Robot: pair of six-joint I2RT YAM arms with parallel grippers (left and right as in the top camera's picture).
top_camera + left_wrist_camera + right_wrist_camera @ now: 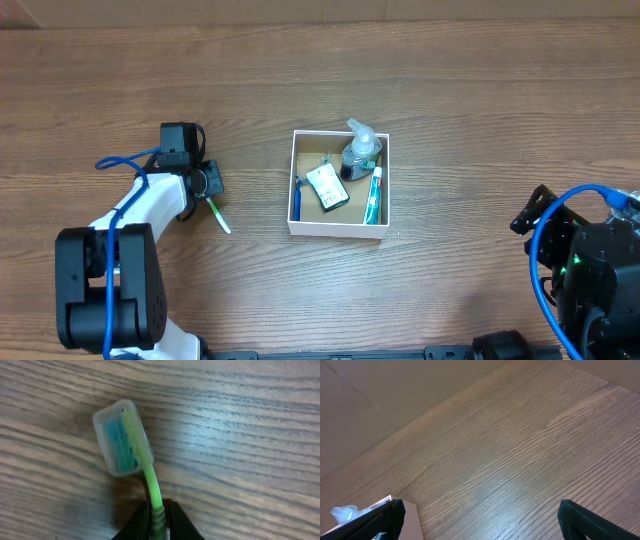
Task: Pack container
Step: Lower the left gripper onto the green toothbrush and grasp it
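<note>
The container (337, 230), a square white-walled box with a brown inside, sits mid-table. It holds a clear pump bottle (360, 152), a toothpaste tube (373, 195), a blue-handled item (296, 200) and a small packet (327, 187). Its corner shows in the right wrist view (410, 515). A green toothbrush (217, 214) with a clear head cap (121, 437) lies on the wood left of the box. My left gripper (157, 517) is slightly open at its green handle. My right gripper (477, 517) is open and empty at the table's right edge.
Bare wood-grain table surrounds the box. The left arm's body (110, 270) and blue cable (125, 160) lie at the left. The right arm's base (590, 265) sits at the lower right corner.
</note>
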